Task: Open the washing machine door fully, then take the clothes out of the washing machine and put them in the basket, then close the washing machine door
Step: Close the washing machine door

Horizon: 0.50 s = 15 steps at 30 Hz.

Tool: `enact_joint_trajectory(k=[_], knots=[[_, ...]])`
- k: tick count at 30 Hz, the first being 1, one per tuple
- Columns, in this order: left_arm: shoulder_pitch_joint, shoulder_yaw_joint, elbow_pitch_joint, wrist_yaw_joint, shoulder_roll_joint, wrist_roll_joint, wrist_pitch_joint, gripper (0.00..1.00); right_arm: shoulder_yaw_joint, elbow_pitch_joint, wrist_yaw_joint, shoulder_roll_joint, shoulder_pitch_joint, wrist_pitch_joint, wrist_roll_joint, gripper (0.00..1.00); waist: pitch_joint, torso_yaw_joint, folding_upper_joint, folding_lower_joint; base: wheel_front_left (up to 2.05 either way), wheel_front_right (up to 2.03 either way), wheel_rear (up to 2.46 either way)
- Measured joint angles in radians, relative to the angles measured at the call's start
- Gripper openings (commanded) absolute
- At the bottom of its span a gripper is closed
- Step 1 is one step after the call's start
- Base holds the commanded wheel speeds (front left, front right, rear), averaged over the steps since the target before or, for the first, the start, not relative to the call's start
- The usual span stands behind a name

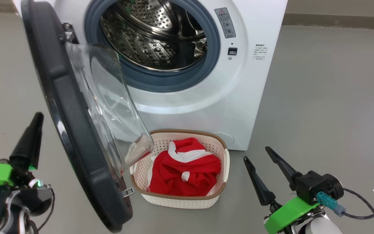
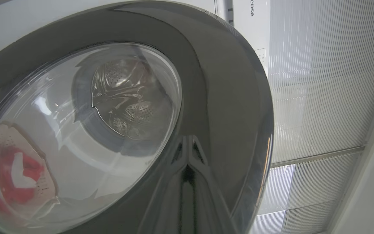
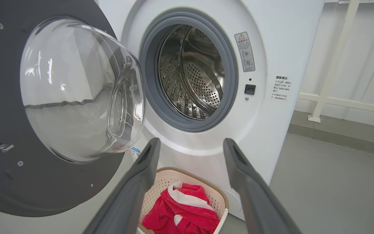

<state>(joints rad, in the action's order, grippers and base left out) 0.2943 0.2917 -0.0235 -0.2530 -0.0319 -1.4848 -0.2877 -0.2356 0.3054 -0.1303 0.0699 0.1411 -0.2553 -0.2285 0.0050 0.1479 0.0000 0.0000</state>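
left gripper (image 1: 38,118) together | right gripper (image 1: 256,153) apart | washing machine (image 2: 250,22) marked "ense" | clothes (image 1: 183,175) in basket (image 1: 180,201)

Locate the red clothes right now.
In the head view the clothes lie in the basket, in front of the washing machine, right of the open door.

washing machine (image 1: 206,107): top cut off by the head view's upper edge; print on its warning label (image 1: 225,22) too small to read.
washing machine door (image 1: 73,130): top of rim cut off likewise; its glass bowl covers the far-left corner of the basket (image 1: 187,201).
clothes (image 1: 187,172): underside hidden by the basket wall; a blurred red patch through the glass in the left wrist view.
left gripper (image 1: 37,122): contact with the door cannot be told.
right gripper (image 3: 190,143): its left finger hides part of the basket's left side in the right wrist view; that view's bottom edge cuts off the basket's near end.
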Motion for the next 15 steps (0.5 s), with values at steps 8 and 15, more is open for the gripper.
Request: enact_joint_trajectory(k=[8,15], knots=[[0.000,-0.004,-0.109,-0.079,0.001,-0.071,-0.066,0.00,-0.003,0.000,0.000,0.001,0.008,0.000,0.000,1.00,0.018,-0.026,0.0000,0.0000,0.00,0.00,0.00],[-0.019,-0.009,-0.139,-0.087,-0.001,-0.095,-0.067,0.00,-0.006,0.000,0.000,0.002,0.008,0.000,0.000,1.00,0.020,-0.066,0.0000,0.0000,0.00,0.00,0.00]])
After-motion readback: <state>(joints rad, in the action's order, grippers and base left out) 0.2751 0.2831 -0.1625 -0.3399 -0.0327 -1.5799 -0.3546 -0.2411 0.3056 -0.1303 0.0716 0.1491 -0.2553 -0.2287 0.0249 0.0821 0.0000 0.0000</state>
